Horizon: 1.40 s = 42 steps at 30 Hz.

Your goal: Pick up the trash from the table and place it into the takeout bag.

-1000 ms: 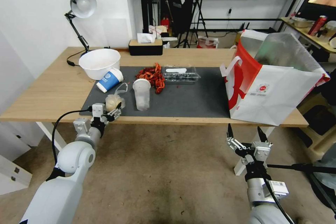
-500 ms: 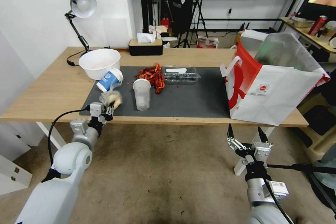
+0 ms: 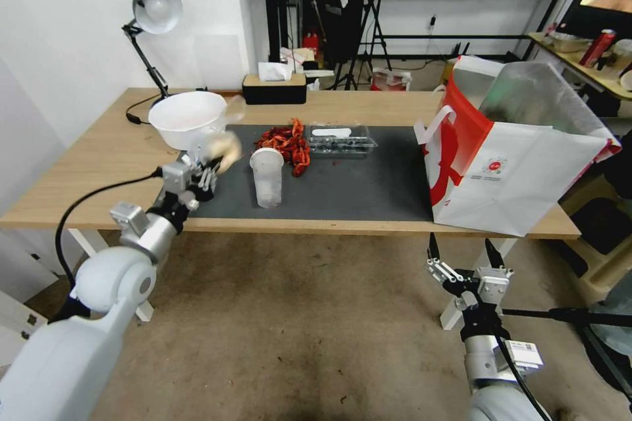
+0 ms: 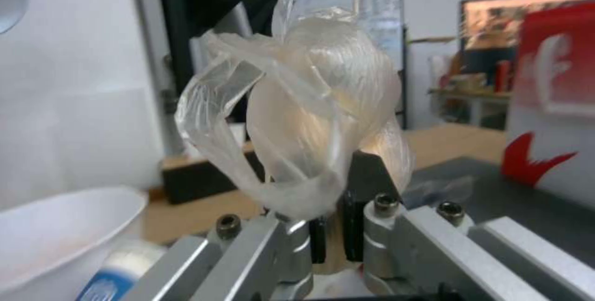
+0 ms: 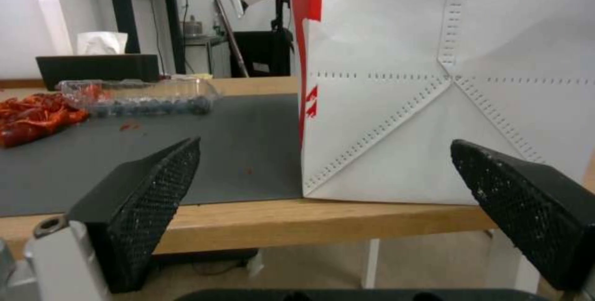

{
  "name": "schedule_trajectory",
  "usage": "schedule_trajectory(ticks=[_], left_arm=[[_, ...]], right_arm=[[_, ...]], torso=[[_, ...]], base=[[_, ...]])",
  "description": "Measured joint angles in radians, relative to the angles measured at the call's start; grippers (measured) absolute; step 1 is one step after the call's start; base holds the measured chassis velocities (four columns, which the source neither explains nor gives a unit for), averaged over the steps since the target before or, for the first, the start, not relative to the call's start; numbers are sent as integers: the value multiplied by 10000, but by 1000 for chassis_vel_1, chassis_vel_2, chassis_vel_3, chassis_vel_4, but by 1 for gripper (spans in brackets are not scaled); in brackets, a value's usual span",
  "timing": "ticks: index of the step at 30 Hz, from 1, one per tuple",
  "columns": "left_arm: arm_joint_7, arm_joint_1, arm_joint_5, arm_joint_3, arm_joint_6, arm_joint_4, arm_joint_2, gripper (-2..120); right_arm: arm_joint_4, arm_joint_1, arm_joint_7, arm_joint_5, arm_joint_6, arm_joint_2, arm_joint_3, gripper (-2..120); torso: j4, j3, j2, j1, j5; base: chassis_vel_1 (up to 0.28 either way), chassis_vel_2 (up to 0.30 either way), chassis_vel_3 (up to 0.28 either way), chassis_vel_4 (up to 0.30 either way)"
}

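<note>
**Head view: left pincer lifts the clear bag above the mat**

The table (image 3: 99,171) stretches beyond the left gripper (image 3: 209,168), its dark mat (image 3: 368,184) running off to that pincer's right. Well to the right stands the takeout bag (image 3: 520,177), mouth open. Just behind the pincer sits the white bowl (image 3: 186,117); the frosted cup (image 3: 266,176) stands close on its right. The pincer is clamped tight on the clear bag with pale lump (image 4: 310,115), held above the mat's left end. The right gripper (image 3: 461,256) hangs below the table edge, under the takeout bag, fingers spread wide and holding nothing.
</note>
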State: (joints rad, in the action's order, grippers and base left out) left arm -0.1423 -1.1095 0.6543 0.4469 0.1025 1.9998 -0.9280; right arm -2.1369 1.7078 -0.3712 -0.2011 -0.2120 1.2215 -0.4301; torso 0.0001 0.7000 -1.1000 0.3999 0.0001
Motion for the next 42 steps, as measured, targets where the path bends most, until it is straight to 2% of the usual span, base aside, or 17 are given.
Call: schedule_trajectory(ticks=[8,10,11,12,15,16,19,20,22,32,34,35,36,37,38,39,42], left_arm=[[-280,1620,1060,-1508,-370,-55,728,3],[-280,1620,1060,-1508,-370,-55,728,3],[-276,2264,1267,-2139,-371,-219,841,3],[-276,2264,1267,-2139,-371,-219,841,3],[-181,3431,1491,-3358,-357,-618,884,3],[-181,3431,1491,-3358,-357,-618,884,3],[-105,4550,1727,-4542,-356,-1011,820,3],[-105,4550,1727,-4542,-356,-1011,820,3],[-92,5290,1849,-5188,-389,-1352,665,3],[-19,7616,2181,-6946,-379,-2306,13,3],[17,8326,2293,-7573,-362,-2545,-220,3],[74,8936,2430,-8177,-333,-2758,-437,3],[74,8936,2430,-8177,-333,-2758,-437,3],[109,9429,2576,-8649,-281,-2903,-629,3],[116,9532,2612,-8738,-265,-2936,-674,3],[175,10194,2855,-9289,-140,-3186,-986,3],[205,10910,3085,-9809,-48,-3534,-1428,3]], right_arm=[[75,-109,32,-7,-71,160,-67,100],[75,-109,32,-7,-71,160,-67,100],[82,-112,37,-7,-81,188,-91,100],[82,-112,37,-7,-81,188,-91,100],[87,-104,38,16,-100,246,-146,100],[87,-104,38,16,-100,246,-146,100],[109,-85,39,56,-138,307,-198,100],[109,-85,39,56,-138,307,-198,100],[140,-81,37,87,-163,373,-223,100],[211,-70,29,180,-204,470,-279,100],[220,-88,22,191,-205,496,-297,100],[221,-87,19,204,-205,514,-306,100],[221,-87,19,204,-205,514,-306,100],[220,-89,16,211,-205,537,-312,100],[221,-91,15,213,-205,548,-315,100],[223,-95,14,215,-205,577,-324,100],[237,-106,14,217,-216,619,-329,100]], torso=[[0,0,0,1,-1],[0,0,0,1,-1],[0,0,0,0,-1],[0,0,0,0,-1],[0,1,0,1,-3],[0,1,0,1,-3],[-1,1,0,0,-1],[-1,1,0,0,-1],[-1,1,0,1,2],[0,0,1,1,1],[0,-1,0,1,1],[-1,0,1,1,-2],[-1,0,1,1,-2],[-3,0,0,2,3],[-3,0,1,1,4],[-2,0,1,1,1],[1,0,0,1,2]], base=[[0,0,0,0],[0,0,0,0],[0,0,0,0],[0,0,0,0],[0,0,0,0],[0,0,0,0],[0,0,0,0],[0,0,0,0],[0,0,0,0],[0,0,0,0],[0,0,0,0],[0,0,0,0],[0,0,0,0],[0,0,0,0],[0,0,0,0],[0,0,0,0],[0,0,0,0]])
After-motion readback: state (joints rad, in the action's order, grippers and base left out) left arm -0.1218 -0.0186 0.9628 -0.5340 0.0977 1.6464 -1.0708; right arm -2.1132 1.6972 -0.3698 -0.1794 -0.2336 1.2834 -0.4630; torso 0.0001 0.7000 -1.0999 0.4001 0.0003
